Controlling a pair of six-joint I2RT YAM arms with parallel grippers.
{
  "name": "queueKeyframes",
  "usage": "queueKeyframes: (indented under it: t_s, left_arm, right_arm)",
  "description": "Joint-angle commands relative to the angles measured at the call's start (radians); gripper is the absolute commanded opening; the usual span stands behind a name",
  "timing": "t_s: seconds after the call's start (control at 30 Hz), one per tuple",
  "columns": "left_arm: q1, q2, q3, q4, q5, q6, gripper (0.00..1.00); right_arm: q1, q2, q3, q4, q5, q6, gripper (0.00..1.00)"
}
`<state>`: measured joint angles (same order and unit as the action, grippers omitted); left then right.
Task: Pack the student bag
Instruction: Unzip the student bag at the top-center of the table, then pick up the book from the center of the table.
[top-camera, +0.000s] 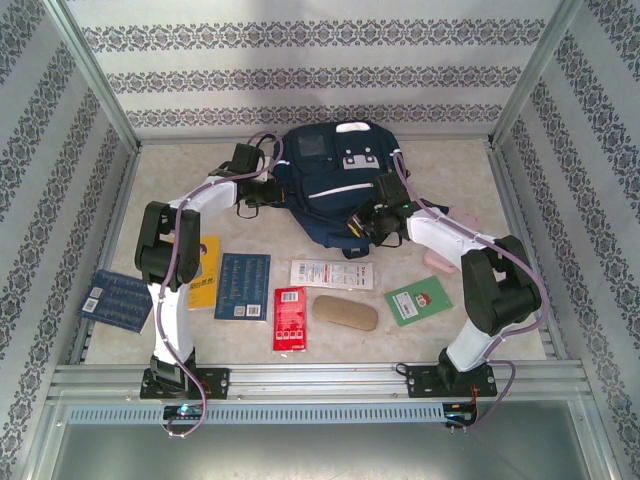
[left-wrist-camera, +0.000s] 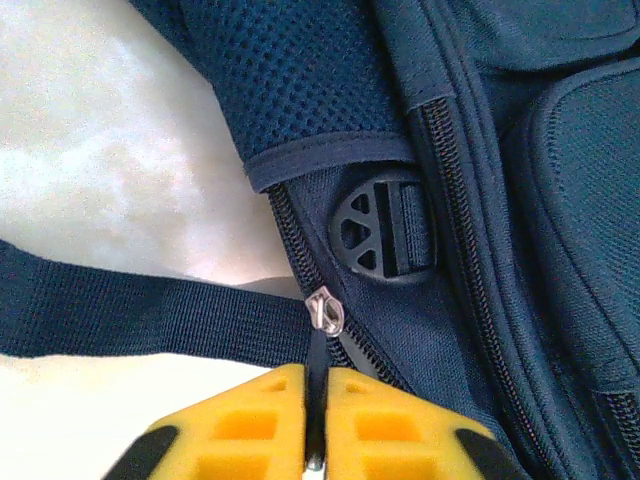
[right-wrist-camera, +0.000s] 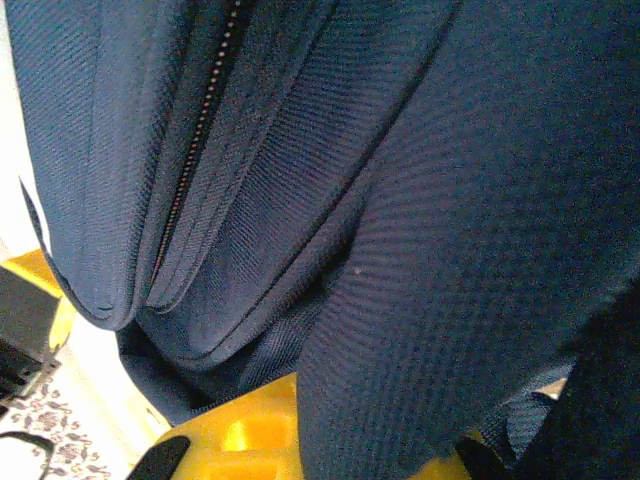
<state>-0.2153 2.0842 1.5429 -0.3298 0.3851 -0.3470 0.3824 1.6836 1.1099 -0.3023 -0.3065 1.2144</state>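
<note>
Now the left gripper (left-wrist-camera: 316, 385) pinches the zip pull (left-wrist-camera: 322, 318); the right gripper (right-wrist-camera: 360, 440) is clamped on bag (top-camera: 320, 190) fabric

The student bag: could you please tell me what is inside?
Nothing shows: on the student bag the visible zips look closed, fabric covering the interior. The left gripper pinches the zipper pull.

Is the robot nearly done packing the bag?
Not nearly. Done: nothing looks packed. In hand: the left gripper pinches the zipper pull while the right gripper grips the student bag. Left: the blue book, red packet and glasses case lie on the table.
</note>
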Motion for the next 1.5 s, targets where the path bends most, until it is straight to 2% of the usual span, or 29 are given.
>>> queueKeyframes:
  t_s: [0.0, 0.07, 0.17, 0.4, 0.5, 0.57, 0.63, 0.7, 0.8, 0.9, 1.0, 1.07, 1.1, 1.27, 1.47]
  left_arm:
    - [0.018, -0.044, -0.019, 0.029, 0.020, -0.023, 0.23]
    - [0.018, -0.096, -0.051, 0.019, 0.018, -0.019, 0.32]
    - [0.019, -0.187, -0.109, -0.007, -0.001, -0.016, 0.41]
    - [0.019, -0.427, -0.242, -0.080, -0.073, -0.022, 0.47]
    - [0.020, -0.545, -0.320, -0.107, -0.165, -0.041, 0.47]
    - [0.024, -0.619, -0.378, -0.128, -0.264, -0.074, 0.53]
    - [0.053, -0.663, -0.416, -0.162, -0.304, -0.109, 0.58]
    - [0.102, -0.696, -0.449, -0.200, -0.349, -0.159, 0.60]
    - [0.203, -0.734, -0.499, -0.256, -0.404, -0.242, 0.69]
    - [0.251, -0.738, -0.539, -0.238, -0.367, -0.213, 0.73]
    - [0.258, -0.697, -0.544, -0.242, -0.347, -0.202, 0.74]
    - [0.261, -0.679, -0.569, -0.210, -0.286, -0.217, 0.74]
    - [0.261, -0.673, -0.581, -0.196, -0.256, -0.227, 0.74]
    - [0.261, -0.690, -0.680, -0.143, -0.158, -0.311, 0.74]
    - [0.238, -0.758, -0.830, -0.075, -0.050, -0.377, 0.76]
  right_arm:
    - [0.017, -0.029, 0.067, -0.069, 0.015, -0.111, 0.10]
    - [0.021, -0.025, 0.071, -0.082, 0.021, -0.131, 0.21]
    - [0.023, -0.032, 0.074, -0.111, 0.044, -0.165, 0.33]
    - [0.037, -0.101, 0.089, -0.180, 0.126, -0.297, 0.45]
    - [0.083, -0.150, 0.106, -0.219, 0.225, -0.418, 0.51]
    - [0.123, -0.177, 0.114, -0.235, 0.282, -0.509, 0.55]
    - [0.152, -0.197, 0.112, -0.250, 0.337, -0.562, 0.59]
    - [0.179, -0.214, 0.094, -0.223, 0.336, -0.621, 0.61]
    - [0.239, -0.218, 0.094, -0.216, 0.371, -0.688, 0.65]
    - [0.295, -0.192, 0.102, -0.191, 0.346, -0.731, 0.69]
    - [0.330, -0.126, 0.109, -0.133, 0.203, -0.700, 0.69]
    - [0.348, -0.064, 0.117, -0.074, 0.079, -0.655, 0.67]
    - [0.362, -0.035, 0.129, -0.061, 0.055, -0.641, 0.67]
    - [0.433, 0.119, 0.230, -0.049, 0.016, -0.582, 0.67]
    - [0.435, 0.284, 0.321, 0.004, -0.095, -0.502, 0.67]
